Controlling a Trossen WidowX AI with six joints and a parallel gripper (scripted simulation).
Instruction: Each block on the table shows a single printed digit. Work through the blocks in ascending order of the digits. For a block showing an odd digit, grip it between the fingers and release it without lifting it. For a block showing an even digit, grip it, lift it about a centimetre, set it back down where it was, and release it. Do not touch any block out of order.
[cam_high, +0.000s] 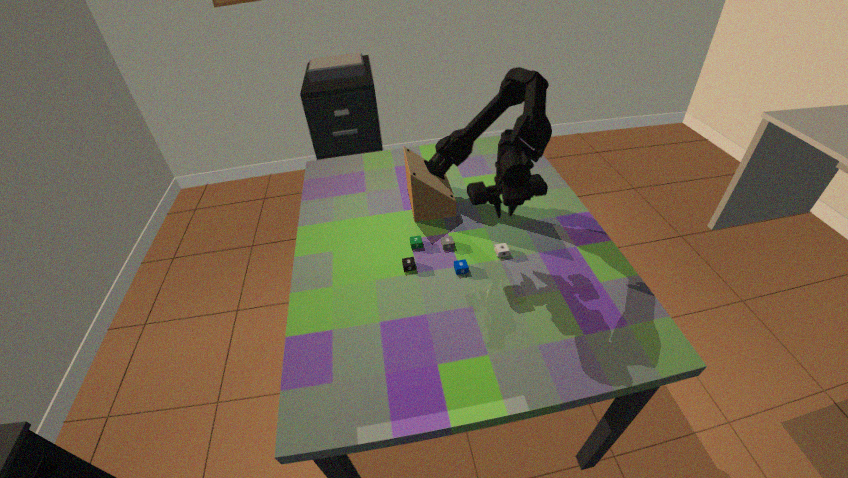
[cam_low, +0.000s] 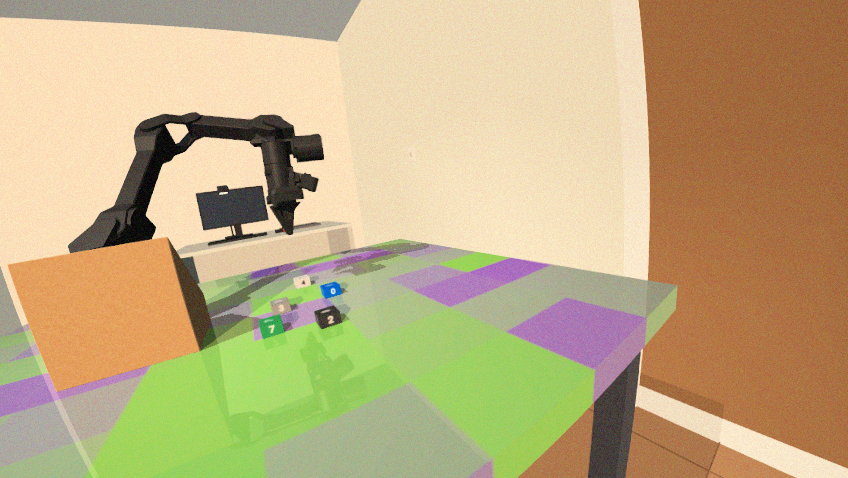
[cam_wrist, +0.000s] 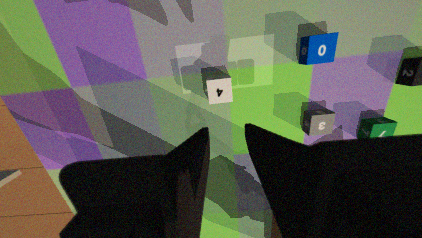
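My gripper (cam_high: 505, 214) (cam_low: 289, 232) (cam_wrist: 226, 131) hangs well above the table, partly open and empty, with a narrow gap between its fingertips. The white block with 4 (cam_high: 501, 250) (cam_low: 302, 282) (cam_wrist: 219, 90) sits on the table, ahead of the fingertips in the wrist view. The blue block with 0 (cam_high: 461, 267) (cam_low: 330, 290) (cam_wrist: 320, 49), black block with 2 (cam_high: 408, 264) (cam_low: 328, 318) (cam_wrist: 410, 70), grey block with 3 (cam_high: 448, 243) (cam_low: 280, 306) (cam_wrist: 320, 123) and green block with 7 (cam_high: 416, 242) (cam_low: 271, 327) (cam_wrist: 377, 128) stand apart on the table.
A brown slanted box (cam_high: 434, 198) (cam_low: 106, 308) stands beside the arm's base, behind the green and grey blocks. The patchwork table (cam_high: 356, 308) (cam_low: 463, 356) carries dark arm shadows. A monitor (cam_low: 232, 207) stands on a separate desk in the background.
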